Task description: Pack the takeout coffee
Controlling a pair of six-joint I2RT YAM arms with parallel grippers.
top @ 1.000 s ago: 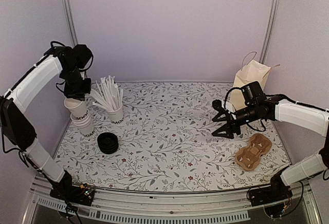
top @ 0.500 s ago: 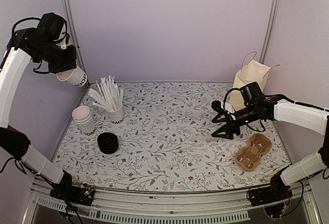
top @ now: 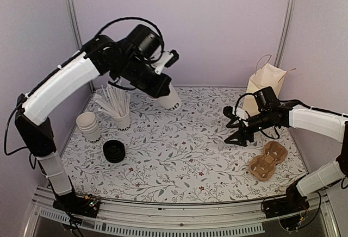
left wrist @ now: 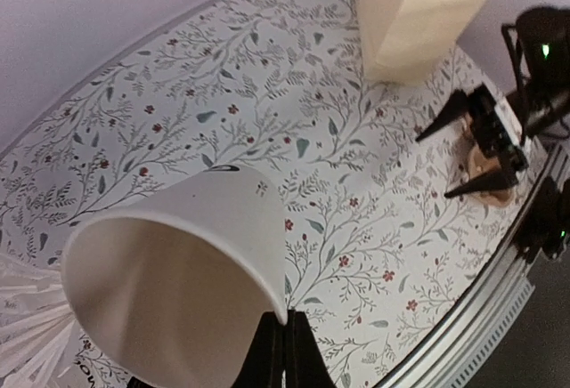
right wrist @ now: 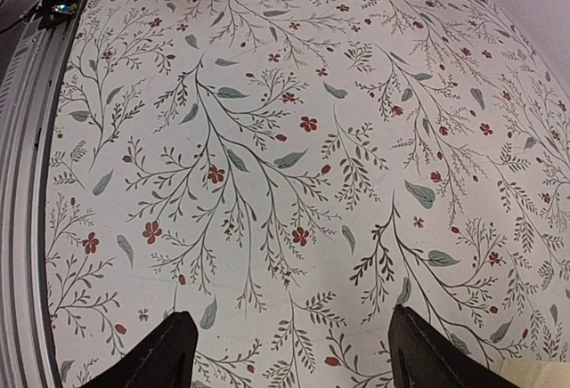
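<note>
One lidless white cup [top: 170, 100] is hanging tilted over the desk's far middle, its rim pinched in the left gripper [left wrist: 283, 345]. The right gripper [top: 235, 124] is hovering spread wide near the right edge. The cup-fetching step seems underway; next it needs standing upright, then capping from the black lids [top: 114, 151] near the left edge.

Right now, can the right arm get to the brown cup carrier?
Probably yes. The right end effector is open and empty, close beside the cardboard cup carrier, and only bare flowery tablecloth lies between them.
</note>
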